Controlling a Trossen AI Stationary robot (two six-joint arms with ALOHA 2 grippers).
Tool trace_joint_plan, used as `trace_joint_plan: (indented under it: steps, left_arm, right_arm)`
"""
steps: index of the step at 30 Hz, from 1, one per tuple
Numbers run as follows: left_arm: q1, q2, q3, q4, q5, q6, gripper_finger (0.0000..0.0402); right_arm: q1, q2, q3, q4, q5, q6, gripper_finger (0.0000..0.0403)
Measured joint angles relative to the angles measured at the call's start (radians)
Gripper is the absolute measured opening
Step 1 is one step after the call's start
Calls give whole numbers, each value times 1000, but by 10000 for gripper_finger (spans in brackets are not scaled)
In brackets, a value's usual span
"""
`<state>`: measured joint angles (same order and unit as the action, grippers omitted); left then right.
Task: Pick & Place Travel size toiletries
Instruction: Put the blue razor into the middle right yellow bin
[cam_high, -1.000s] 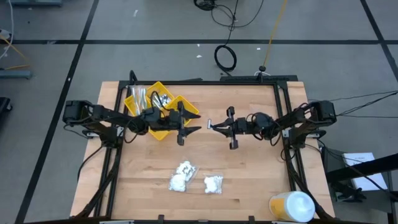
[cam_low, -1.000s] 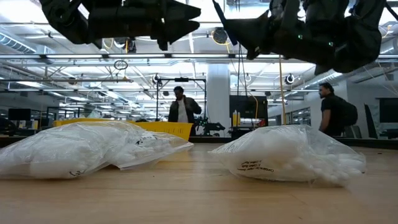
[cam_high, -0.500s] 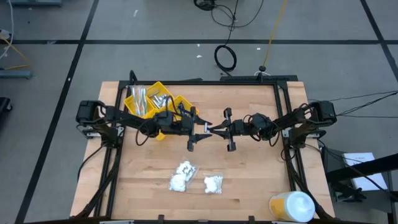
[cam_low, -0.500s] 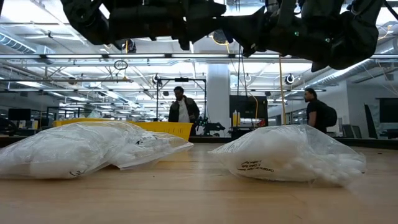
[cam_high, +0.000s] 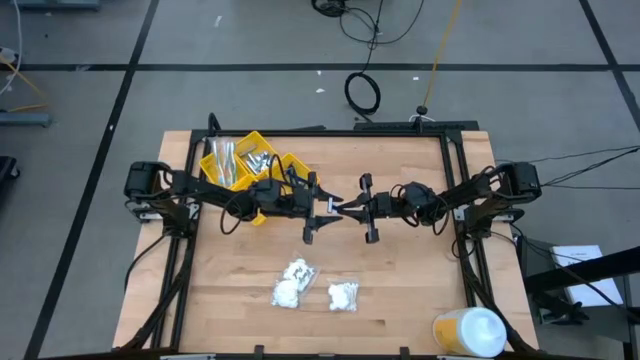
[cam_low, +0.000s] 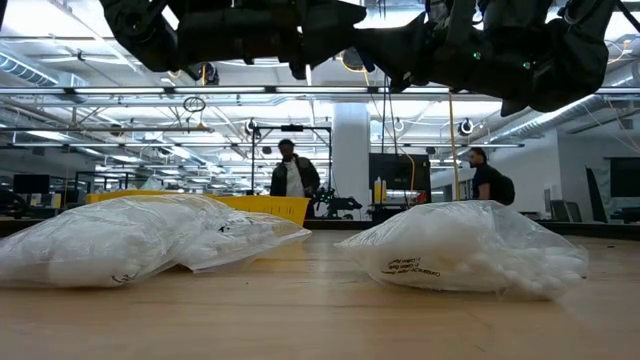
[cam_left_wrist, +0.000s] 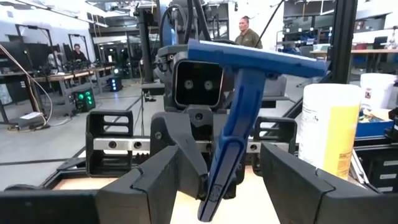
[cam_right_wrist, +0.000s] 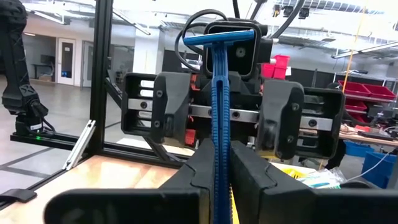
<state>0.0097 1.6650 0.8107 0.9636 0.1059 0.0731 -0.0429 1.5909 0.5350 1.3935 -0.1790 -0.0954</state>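
Here the two grippers meet nose to nose just below the middle of the high view, over bare wood of the table (cam_high: 400, 300). The right gripper (cam_high: 345, 207) reaches in from the right, and its wrist view shows its jaws pressed together on the handle of a blue razor (cam_right_wrist: 217, 124), which stands upright with its head at the top centre of that frame. The left gripper (cam_high: 322, 205) comes from the left; its jaws are spread wide, and in the left wrist view the razor (cam_left_wrist: 239, 118) hangs tilted between its fingers (cam_left_wrist: 155, 180) without clearly touching either. In the low view both grippers show only as dark shapes along the top edge. The tray (cam_high: 215, 172), yellow, sits in the upper left part of the table, partly under the left arm, with silvery packets (cam_high: 222, 155) in its compartments. Three small bags (cam_high: 297, 270) of white fluffy lumps lie on the wood below centre of the high view, two close together and one just to their right; they fill the foreground of the low view. A white-and-yellow container (cam_high: 468, 330) stands at the lower right corner of the table. People (cam_low: 292, 180) stand in the room behind the table.
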Motion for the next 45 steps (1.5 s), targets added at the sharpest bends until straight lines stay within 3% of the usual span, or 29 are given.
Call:
trace_joint_plan:
  steps: [9, 23, 32, 36, 45]
  left_arm:
    - [-4, 0, 0, 9, 9, 9, 202]
    - [-1, -2, -1, 10, 24, 27, 17]
    - [3, -112, -6, -130, -67, 24, 12]
    - [19, -188, -73, -161, -130, 12, 14]
    - [184, -312, -327, -35, -171, -228, 12]
  right_arm:
    - [0, 0, 0, -23, -1, -1, 19]
    - [0, 0, 0, -38, -1, 6, 22]
    - [-20, 0, -1, -186, -1, 107, 134]
    - [-32, 0, -1, -239, -1, 105, 171]
    - [-54, 0, -1, -233, 0, 112, 189]
